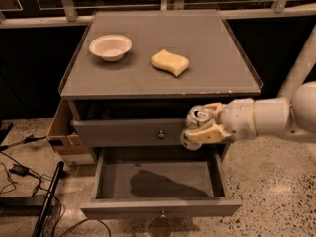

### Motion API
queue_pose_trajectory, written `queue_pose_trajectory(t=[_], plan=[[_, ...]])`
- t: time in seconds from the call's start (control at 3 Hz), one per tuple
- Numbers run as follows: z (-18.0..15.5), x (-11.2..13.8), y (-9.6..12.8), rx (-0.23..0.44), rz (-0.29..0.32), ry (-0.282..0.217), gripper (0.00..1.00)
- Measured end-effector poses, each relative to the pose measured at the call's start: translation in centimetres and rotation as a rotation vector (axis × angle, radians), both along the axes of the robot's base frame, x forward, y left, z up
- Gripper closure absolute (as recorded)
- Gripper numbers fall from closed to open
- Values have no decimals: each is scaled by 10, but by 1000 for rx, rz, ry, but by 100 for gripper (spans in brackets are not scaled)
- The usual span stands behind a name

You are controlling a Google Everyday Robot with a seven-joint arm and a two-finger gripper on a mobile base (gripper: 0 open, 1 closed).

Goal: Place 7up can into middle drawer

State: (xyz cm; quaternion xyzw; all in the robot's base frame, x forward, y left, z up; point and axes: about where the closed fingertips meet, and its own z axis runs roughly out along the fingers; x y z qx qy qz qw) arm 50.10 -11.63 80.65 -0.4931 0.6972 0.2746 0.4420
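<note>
The 7up can (194,125), white and silver with a shiny top, is held tilted in my gripper (205,123), which is shut on it. The gripper and can hang in front of the upper knobbed drawer, above the right part of the open middle drawer (160,207). The middle drawer is pulled out, grey inside, with only a dark shadow on its floor. My white arm reaches in from the right.
The upper knobbed drawer (128,132) is shut. On the cabinet top sit a white bowl (110,47) and a yellow wavy sponge (170,62). A cardboard box (61,137) stands left of the cabinet. Cables (19,172) and a dark pole lie on the floor at left.
</note>
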Motion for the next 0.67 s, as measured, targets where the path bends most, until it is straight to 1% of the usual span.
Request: queue_pose_trajectory(t=[0.33,0.67], plan=[[-87,-9,17,-37,-7,0,100],[-87,-9,17,-37,-6,0,100]])
